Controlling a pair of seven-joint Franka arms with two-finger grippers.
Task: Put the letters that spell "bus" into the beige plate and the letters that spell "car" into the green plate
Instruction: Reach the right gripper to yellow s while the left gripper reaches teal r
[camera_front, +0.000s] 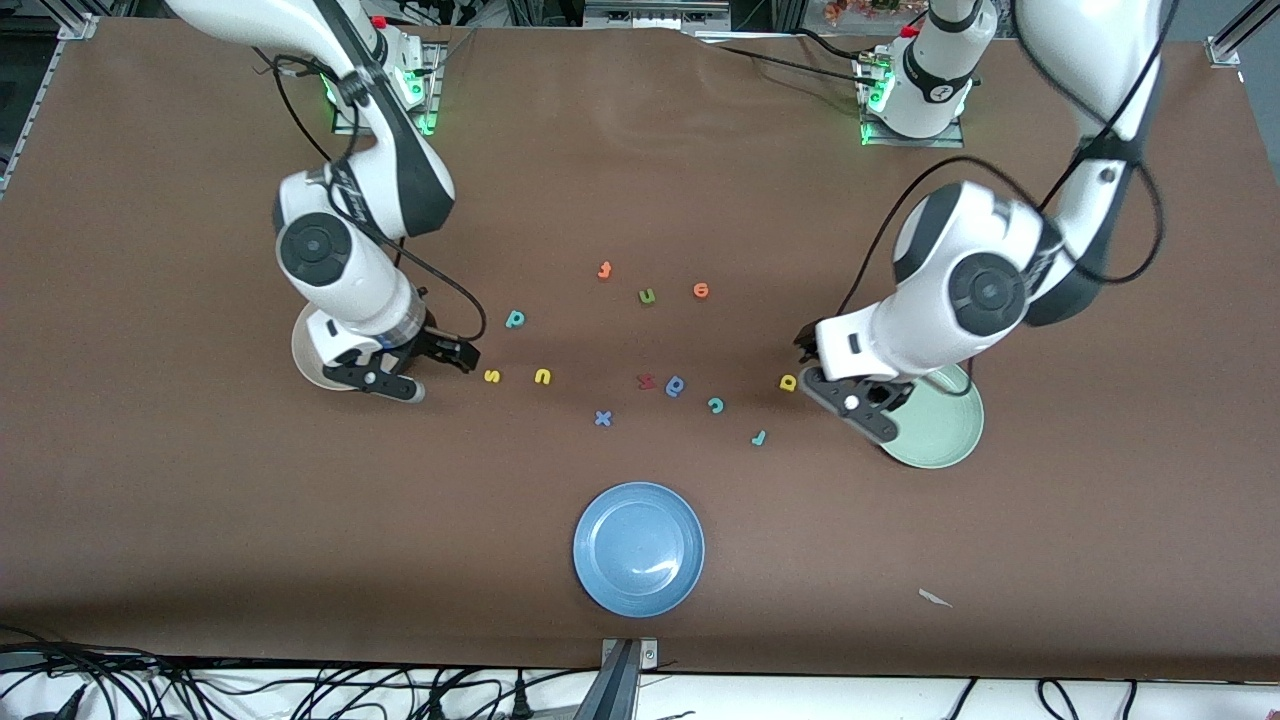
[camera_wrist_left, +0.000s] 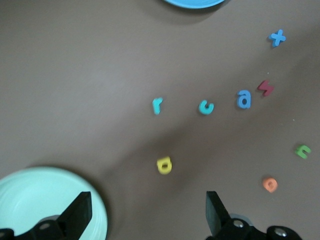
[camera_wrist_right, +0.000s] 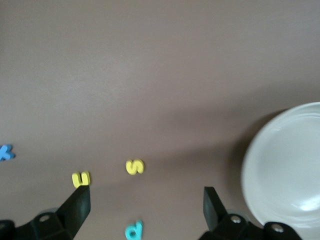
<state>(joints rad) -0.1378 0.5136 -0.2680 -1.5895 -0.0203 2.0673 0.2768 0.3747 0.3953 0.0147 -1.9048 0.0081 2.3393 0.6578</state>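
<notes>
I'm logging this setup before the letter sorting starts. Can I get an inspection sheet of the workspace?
Surface: brown table, a white scrap.
Job's things: beige plate and green plate hold nothing visible; teal b, yellow s, yellow u, teal c, teal r, yellow a all lie on the table.
Clutter: blue plate, other letters.
Grippers: left gripper and right gripper open.
Cables: along the front edge.
Surroundings: metal frame parts and equipment behind the table, a metal post at the front edge.

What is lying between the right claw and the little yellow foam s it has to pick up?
Nothing visible. The open right claw hangs beside the round beige plate, and only bare brown table separates it from the small yellow foam s.
</notes>
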